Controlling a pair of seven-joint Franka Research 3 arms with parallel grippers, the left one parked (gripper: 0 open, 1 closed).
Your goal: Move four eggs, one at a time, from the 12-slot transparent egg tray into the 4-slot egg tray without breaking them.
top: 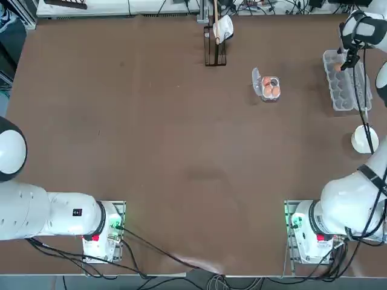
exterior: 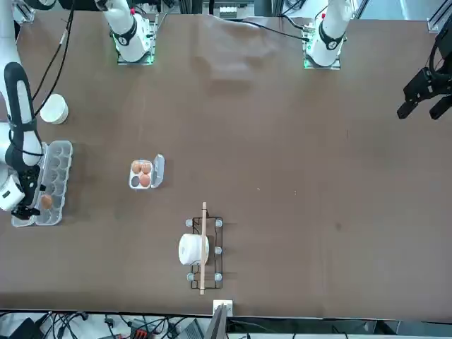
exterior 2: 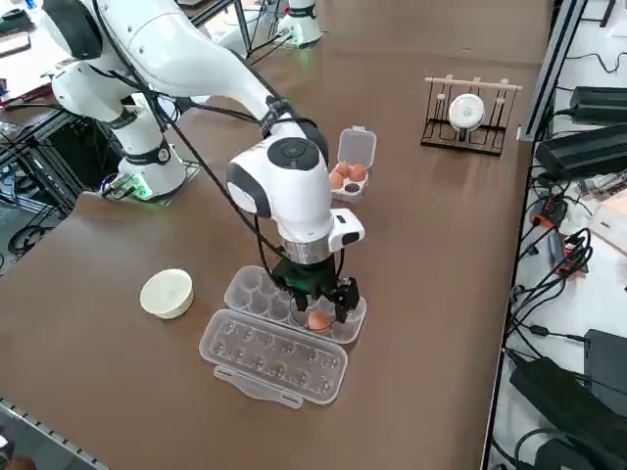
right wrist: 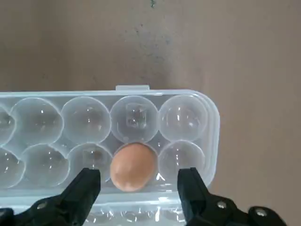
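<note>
One orange-brown egg (right wrist: 134, 165) sits in the 12-slot transparent egg tray (right wrist: 183, 115), in the second cup from one end; the other cups in view hold nothing. My right gripper (right wrist: 138, 182) hangs open just above this egg, one black finger (right wrist: 87, 186) on each side, not touching it. From the right side, the gripper (exterior 2: 318, 297) is right over the egg (exterior 2: 318, 320). The 4-slot egg tray (top: 270, 98) stands left of the long tray (top: 344, 93), lid flap open, with three eggs (top: 270, 87) in its cups.
A white bowl (top: 364, 139) sits near the long tray's near end. The long tray's open lid (exterior 2: 274, 357) lies flat beside it towards the table edge. A black wire rack (top: 215, 45) with a white roll stands at the far edge.
</note>
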